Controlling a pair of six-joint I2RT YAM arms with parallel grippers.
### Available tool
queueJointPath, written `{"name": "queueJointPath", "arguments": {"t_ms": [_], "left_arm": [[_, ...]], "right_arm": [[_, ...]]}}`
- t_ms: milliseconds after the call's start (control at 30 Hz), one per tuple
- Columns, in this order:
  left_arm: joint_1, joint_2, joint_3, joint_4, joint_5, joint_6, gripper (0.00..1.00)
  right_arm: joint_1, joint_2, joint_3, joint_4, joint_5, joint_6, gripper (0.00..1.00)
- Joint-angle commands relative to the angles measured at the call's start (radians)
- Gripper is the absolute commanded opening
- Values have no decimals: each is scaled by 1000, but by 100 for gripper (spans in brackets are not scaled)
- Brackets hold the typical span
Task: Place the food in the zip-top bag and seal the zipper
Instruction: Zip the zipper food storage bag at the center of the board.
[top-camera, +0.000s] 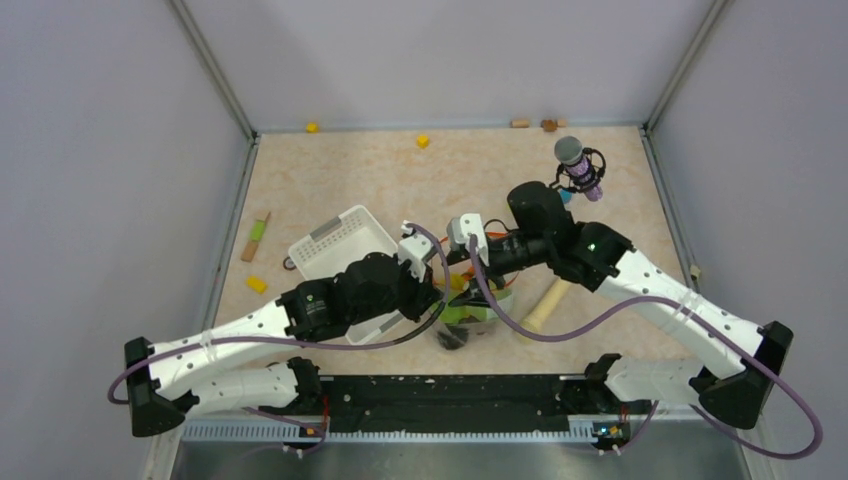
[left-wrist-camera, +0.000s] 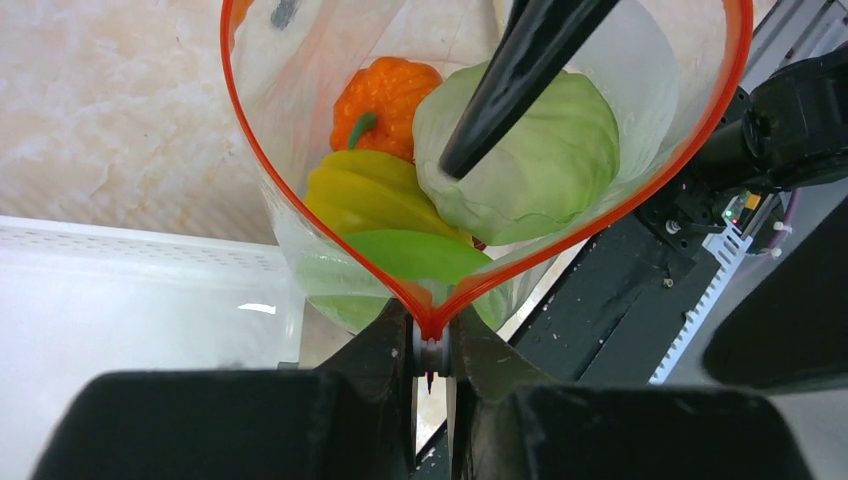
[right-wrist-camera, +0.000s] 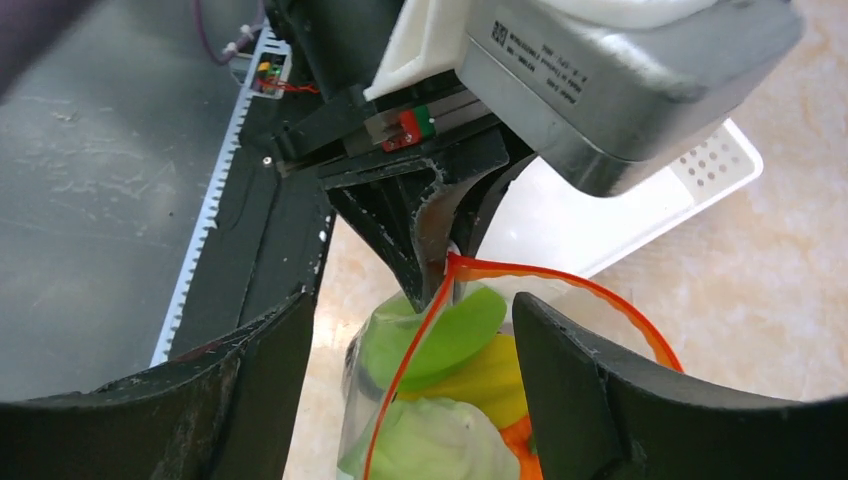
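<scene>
Left wrist view: my left fingers (left-wrist-camera: 432, 340) pinch the zipper (left-wrist-camera: 262, 190), holding the zip-top bag (left-wrist-camera: 640, 90) of toy fruit (left-wrist-camera: 390, 90) open; my right fingers (right-wrist-camera: 415, 310), spread empty, straddle its mouth and could snag it, spilling fruit.

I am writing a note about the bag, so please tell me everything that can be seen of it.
The bag is clear, thin, floppy plastic with a red-orange zipper around its mouth. The mouth stands open in a loop. The left hand pinches one end of the zipper, next to a white basket. Inside lies toy food: orange, yellow, green and pale green pieces. One finger of the open right hand reaches into the mouth, over the pale green piece.
</scene>
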Motion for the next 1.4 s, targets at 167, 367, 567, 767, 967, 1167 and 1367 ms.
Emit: {"name": "queueJointPath", "arguments": {"t_ms": [167,367,567,767,967,1167,1367], "left_arm": [[-1,-34,10,87,-8,0,0],[-1,-65,-24,116,38,44,0],[-1,-145,-91,135,-14,33,75],[-1,-311,-304,350,-172,-23,90],[-1,-440,-504,580,-203,-11,91],[0,-455,-585,730,-244,-27,89],[3,-387,-606,847,-199,-52,77]], "right_arm": [[63,-27,-97,137,298,198,72],[64,-12,-114,135,391,244,39],[62,-9,-90,162,458,324,4],[62,-75,-168,279,519,485,0],[63,-96,-199,309,549,562,0],[62,-103,-227,334,522,581,0],[62,-112,-247,349,533,586,0]]}}
